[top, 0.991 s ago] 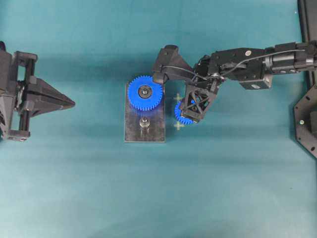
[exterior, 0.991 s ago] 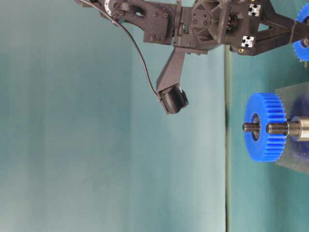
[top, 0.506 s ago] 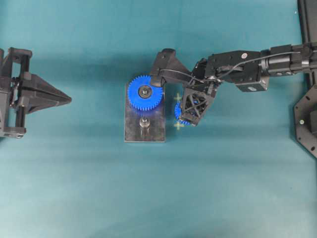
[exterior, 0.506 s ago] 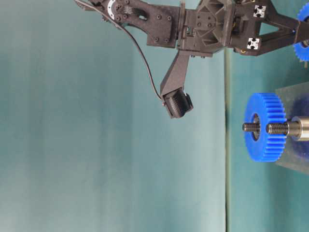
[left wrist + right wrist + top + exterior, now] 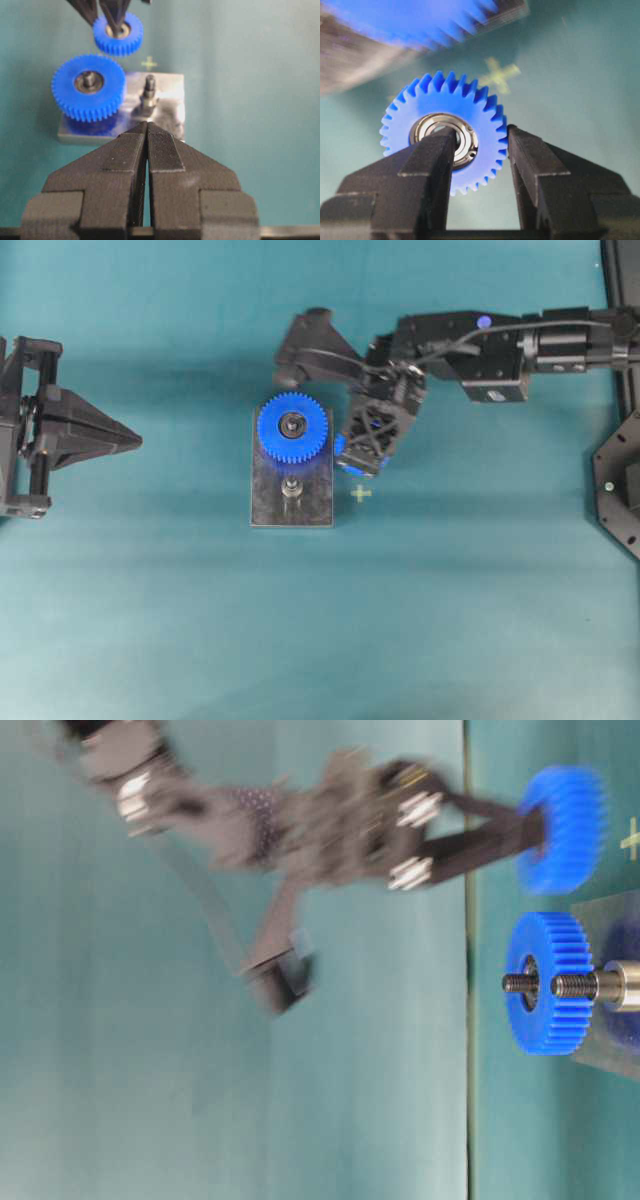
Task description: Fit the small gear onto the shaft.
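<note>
Lifted off the counter [image 5: 150, 620], the small gear [image 5: 445, 132] rides clamped in the right hand [image 5: 480, 150], just beside the plate [image 5: 268, 510]. Next, I judge, its hub must line up over the shaft [image 5: 291, 486]. Left hand [image 5: 146, 150] waits, pinched together, empty.

The small gear [image 5: 445, 135] is bright blue with fine teeth and a silver-and-black bearing in its centre; it hangs above the table, just beside the grey plate [image 5: 318, 502]. The shaft [image 5: 291, 486] is a short silvery pin, standing upright and bare on that plate.
</note>
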You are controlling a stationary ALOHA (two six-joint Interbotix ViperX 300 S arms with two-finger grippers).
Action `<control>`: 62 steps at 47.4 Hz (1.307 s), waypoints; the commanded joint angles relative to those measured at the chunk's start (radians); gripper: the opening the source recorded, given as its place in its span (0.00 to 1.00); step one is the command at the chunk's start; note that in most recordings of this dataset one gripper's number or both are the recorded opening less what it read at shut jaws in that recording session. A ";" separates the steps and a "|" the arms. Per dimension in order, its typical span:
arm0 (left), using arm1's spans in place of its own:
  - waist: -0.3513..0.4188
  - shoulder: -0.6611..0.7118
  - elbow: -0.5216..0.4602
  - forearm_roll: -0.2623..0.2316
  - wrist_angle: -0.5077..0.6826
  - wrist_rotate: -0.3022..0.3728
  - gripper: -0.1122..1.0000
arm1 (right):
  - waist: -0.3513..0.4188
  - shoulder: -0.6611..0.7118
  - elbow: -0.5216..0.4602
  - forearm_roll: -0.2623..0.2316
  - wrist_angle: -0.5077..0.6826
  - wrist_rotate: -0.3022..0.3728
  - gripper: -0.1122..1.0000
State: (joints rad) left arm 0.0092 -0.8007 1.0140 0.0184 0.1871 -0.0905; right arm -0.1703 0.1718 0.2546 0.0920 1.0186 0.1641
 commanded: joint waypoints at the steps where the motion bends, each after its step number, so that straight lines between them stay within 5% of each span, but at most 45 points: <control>1: 0.006 0.000 -0.008 0.003 -0.008 -0.014 0.10 | 0.014 -0.017 -0.074 0.018 0.034 0.000 0.43; 33: 0.005 0.000 -0.015 0.003 -0.009 -0.063 0.10 | 0.083 0.152 -0.328 0.041 0.077 -0.021 0.43; 62: 0.005 -0.002 -0.021 0.003 -0.009 -0.064 0.10 | 0.104 0.181 -0.351 0.031 0.112 -0.044 0.43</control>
State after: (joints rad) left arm 0.0123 -0.8023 1.0201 0.0184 0.1856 -0.1534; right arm -0.0736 0.3743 -0.0736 0.1227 1.1305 0.1335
